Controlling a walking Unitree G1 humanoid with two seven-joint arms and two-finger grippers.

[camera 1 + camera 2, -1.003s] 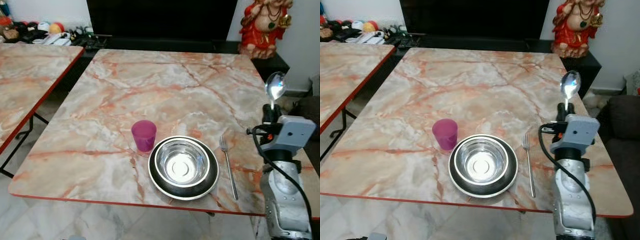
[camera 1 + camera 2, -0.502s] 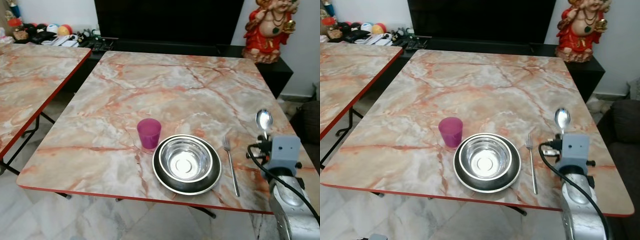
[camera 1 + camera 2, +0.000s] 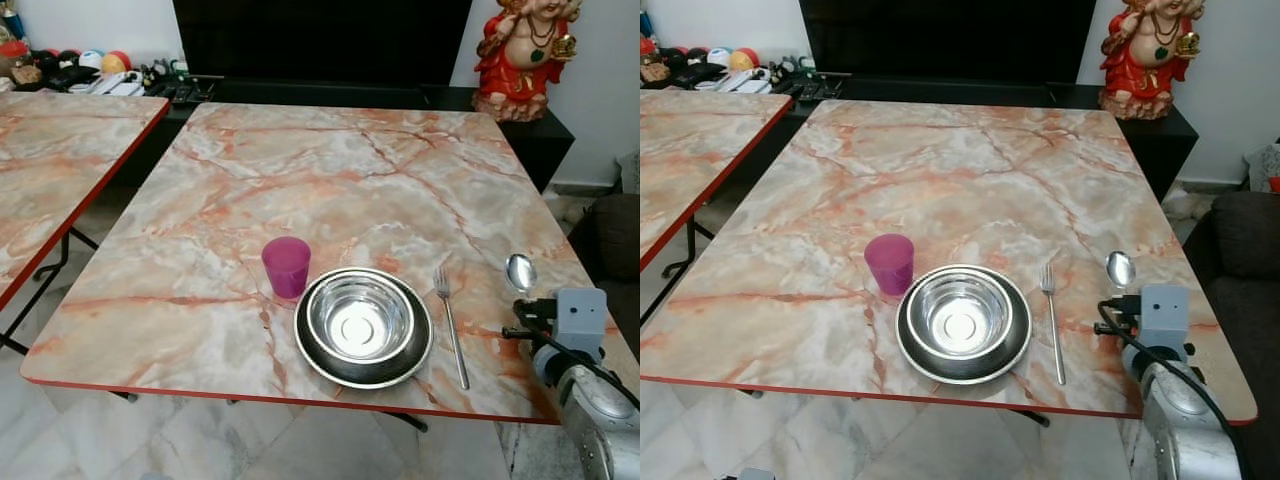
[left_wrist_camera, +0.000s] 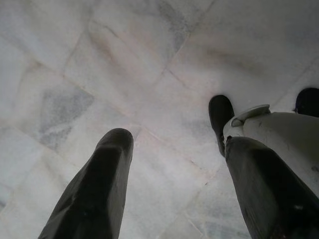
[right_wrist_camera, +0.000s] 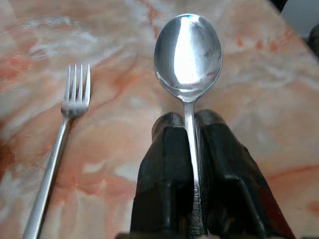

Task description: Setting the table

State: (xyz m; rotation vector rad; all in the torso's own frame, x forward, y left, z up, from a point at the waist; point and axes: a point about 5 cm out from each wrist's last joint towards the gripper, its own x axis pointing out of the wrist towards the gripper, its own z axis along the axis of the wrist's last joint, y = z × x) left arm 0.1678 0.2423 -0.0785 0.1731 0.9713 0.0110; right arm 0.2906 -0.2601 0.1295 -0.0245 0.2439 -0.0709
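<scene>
Marble-patterned in pink and orange, the table (image 3: 330, 180) has a red edge and carries a small place setting near its front. Over its front right corner the right gripper (image 5: 188, 130) has its two black fingers (image 5: 164, 164) pinched tight on the handle of a steel spoon (image 5: 188, 52), whose bowl points away from the robot, low over the marble. Just beside the gripper, on its left, a fork (image 3: 451, 325) lies flat with tines pointing away, apart from the spoon. Left of the fork a steel bowl (image 3: 360, 318) sits inside a dark plate (image 3: 312, 355). Further left of the gripper, just beside the plate's far rim, stands a purple cup (image 3: 286, 266). Well beyond the gripper, past the table's far right corner, a red figurine (image 3: 518, 55) stands on a dark low cabinet (image 3: 540, 135). A second marble table (image 3: 60, 170) stands far to the left. The left gripper (image 4: 169, 164) hangs over pale floor tiles (image 4: 99, 74), fingers spread and holding nothing.
</scene>
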